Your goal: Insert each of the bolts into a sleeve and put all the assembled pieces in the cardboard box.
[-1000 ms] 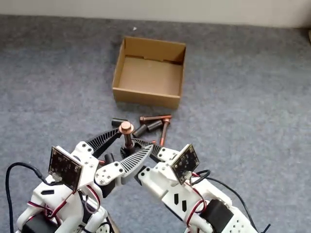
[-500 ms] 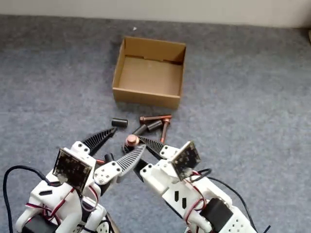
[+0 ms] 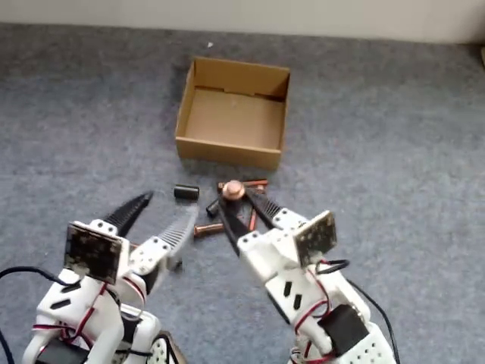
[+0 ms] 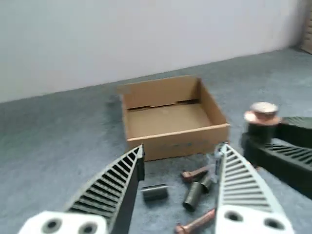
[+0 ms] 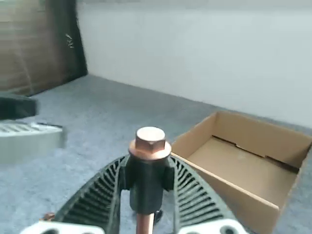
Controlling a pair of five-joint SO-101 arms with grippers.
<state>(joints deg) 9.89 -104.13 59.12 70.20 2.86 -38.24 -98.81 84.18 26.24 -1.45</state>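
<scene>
My right gripper [image 3: 231, 201] is shut on a black sleeve with a copper bolt [image 3: 233, 189] standing upright in it, head up. In the right wrist view the bolted sleeve [image 5: 146, 181] sits between the jaws of that gripper [image 5: 146, 170]. It hangs just in front of the cardboard box [image 3: 233, 152], which is open [image 5: 229, 183]. My left gripper [image 3: 158, 214] is open and holds nothing, to the left of the loose parts; its own view shows that gripper [image 4: 178, 168] spread wide. A loose sleeve [image 3: 186, 192] and a loose bolt [image 3: 208, 227] lie on the carpet.
More parts lie in front of the box [image 4: 170, 141]: a sleeve [image 4: 155, 191], a second sleeve [image 4: 193, 196], and two bolts [image 4: 196, 224] [image 4: 194, 173]. Grey carpet spreads on both sides of the box. A pale wall [image 4: 146, 34] stands behind it.
The right gripper has carried the bolted sleeve up and toward the box. The left gripper has drawn back to the left, away from the piece, and stands open.
</scene>
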